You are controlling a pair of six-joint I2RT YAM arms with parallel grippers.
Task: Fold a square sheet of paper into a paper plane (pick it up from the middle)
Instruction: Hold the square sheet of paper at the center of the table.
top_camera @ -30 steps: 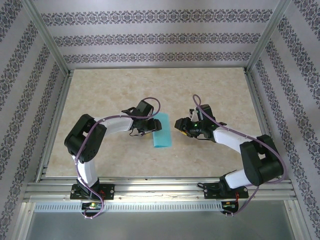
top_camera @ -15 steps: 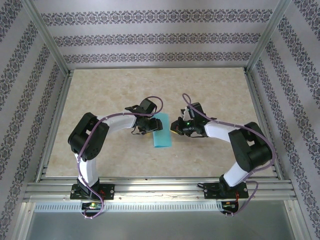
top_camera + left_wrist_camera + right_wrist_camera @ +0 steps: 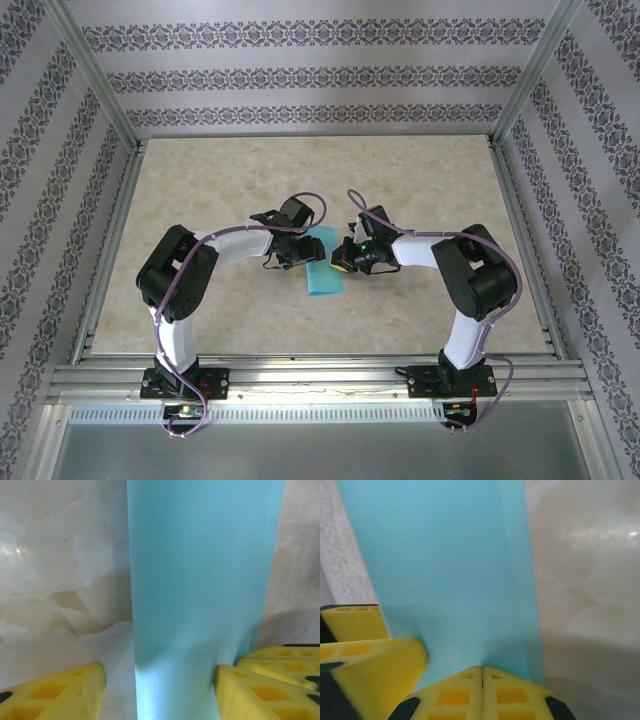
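Item: the square sheet of paper (image 3: 324,276), now a narrow strip, flat on the table (image 3: 200,190).
Long axis: runs straight ahead of both grippers.
left gripper (image 3: 159,675): jaws apart, astride the strip's middle.
right gripper (image 3: 482,675): closed, tips touching the strip's edge; whether it pinches the paper is unclear.
Nearer arm: right.

In the top view the middle of the square sheet of paper (image 3: 324,278) is partly hidden under my left gripper (image 3: 300,252) and my right gripper (image 3: 345,258) — the jaws there are too small to read. In the left wrist view the sheet runs out past the top and bottom edges, and my fingers (image 3: 55,692) are cut off below. In the right wrist view my fingertips (image 3: 455,697) meet at the sheet's edge; whether paper is caught between them I cannot tell — the yellow block (image 3: 375,655) on the left is blurred.
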